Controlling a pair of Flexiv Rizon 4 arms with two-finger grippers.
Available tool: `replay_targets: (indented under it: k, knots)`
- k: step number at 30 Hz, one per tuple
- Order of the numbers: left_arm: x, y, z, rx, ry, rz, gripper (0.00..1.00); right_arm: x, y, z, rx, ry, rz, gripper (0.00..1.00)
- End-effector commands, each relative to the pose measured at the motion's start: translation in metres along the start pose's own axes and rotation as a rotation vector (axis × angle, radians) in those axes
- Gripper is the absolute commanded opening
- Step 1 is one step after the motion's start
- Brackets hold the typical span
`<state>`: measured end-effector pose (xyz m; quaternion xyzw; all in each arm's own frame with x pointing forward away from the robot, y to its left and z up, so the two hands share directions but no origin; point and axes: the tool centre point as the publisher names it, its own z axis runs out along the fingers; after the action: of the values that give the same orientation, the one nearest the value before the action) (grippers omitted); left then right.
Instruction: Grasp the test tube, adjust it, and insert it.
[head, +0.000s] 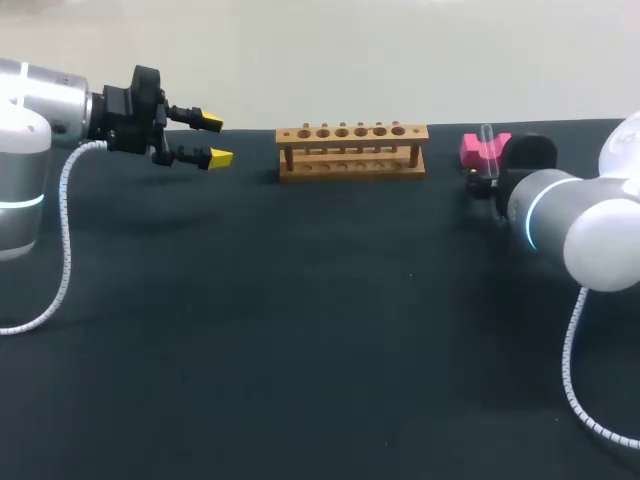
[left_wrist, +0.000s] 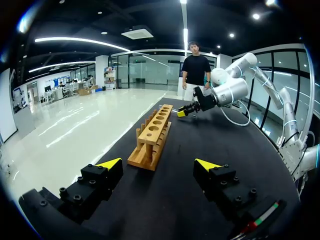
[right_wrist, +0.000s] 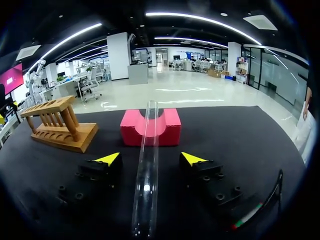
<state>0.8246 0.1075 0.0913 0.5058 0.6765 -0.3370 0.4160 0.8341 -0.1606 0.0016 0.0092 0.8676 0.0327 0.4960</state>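
Left pincer (head: 214, 139): yellow tips are spread wide, nothing gripped, at 9 o'clock of the six-holed wooden rack (head: 352, 150) on the matte black worktop (head: 300, 330). At the rack's 3 o'clock a notched pink block (head: 474, 148) is set. The clear, smooth test tube (right_wrist: 147, 165) is laid in its notch. Only in the right wrist view is the tube seen between the right pincer's (right_wrist: 151, 159) parted tips, touched by neither.

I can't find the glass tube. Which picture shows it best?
Right wrist view: the tube lies big and clear between the right gripper's fingers. Head view: small bit by the pink block. Left wrist view: too small to tell.
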Motion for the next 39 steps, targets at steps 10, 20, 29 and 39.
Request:
replay_targets:
  k: [10, 20, 29, 39]
  knots:
    - [0.0011, -0.0007, 0.0002, -0.003, -0.004, 0.003, 1.0, 0.0087, -0.0021, 0.0077, -0.253, -0.382, 0.001, 0.69]
    - [0.0011, -0.0007, 0.0002, -0.003, -0.004, 0.003, 1.0, 0.01, -0.0036, 0.0093, -0.264, -0.375, -0.001, 0.49]
    - [0.0011, -0.0007, 0.0002, -0.003, -0.004, 0.003, 1.0, 0.0103, -0.0069, 0.0066, -0.258, -0.372, 0.004, 0.03]
    - [0.0011, -0.0007, 0.0002, -0.003, -0.004, 0.003, 1.0, 0.0089, -0.0057, 0.0008, -0.256, -0.376, 0.003, 0.0]
